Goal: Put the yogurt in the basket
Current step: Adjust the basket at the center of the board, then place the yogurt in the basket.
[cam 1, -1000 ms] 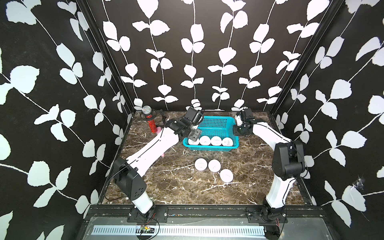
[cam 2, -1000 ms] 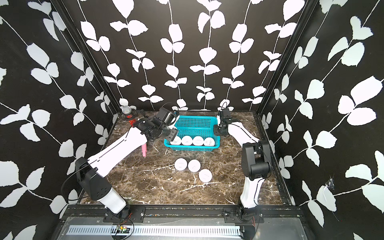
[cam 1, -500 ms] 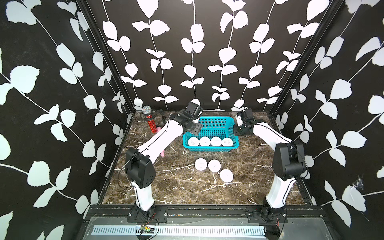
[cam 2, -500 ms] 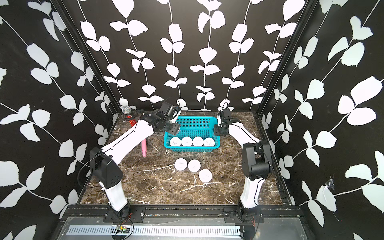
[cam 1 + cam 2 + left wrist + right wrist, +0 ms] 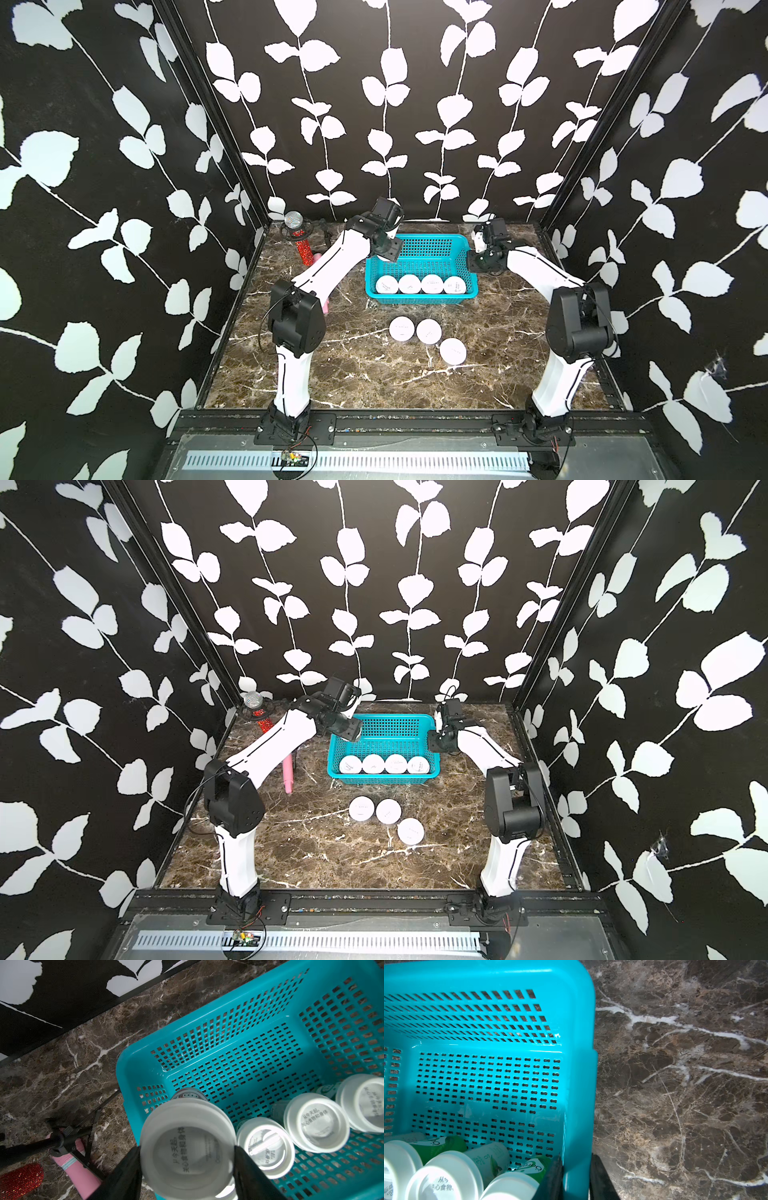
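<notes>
**Poised to Set a Fifth Cup in the Basket**

Caught mid-placement. Clamps a cup (image 5: pixel 188 1126) by its sides in the left gripper (image 5: pixel 186 1151), lid turned to the wrist camera, over the left end of the basket (image 5: pixel 428 245) and just inside its rim. Pinches the basket's right wall in the right gripper (image 5: pixel 576 1180), one finger inside and one outside, apparently to hold the basket steady.

Shows a row of four (image 5: pixel 409 284) standing in the basket along its near wall, with the row's left end just beside the held cup in the left wrist view. Leaves three cups (image 5: pixel 428 331) close together on the table (image 5: pixel 353 374) in front of the basket, well apart from both grippers.

Judged roughly half done: four in, one in the air, three to fetch.

Calls next for lowering the cup onto the open floor behind the row, then opening the fingers and lifting straight out without nudging the neighbour. Calls too for holding the pinch on the wall until the cup stands on its own. Cannot tell from these views how far above the floor the cup hangs.
</notes>
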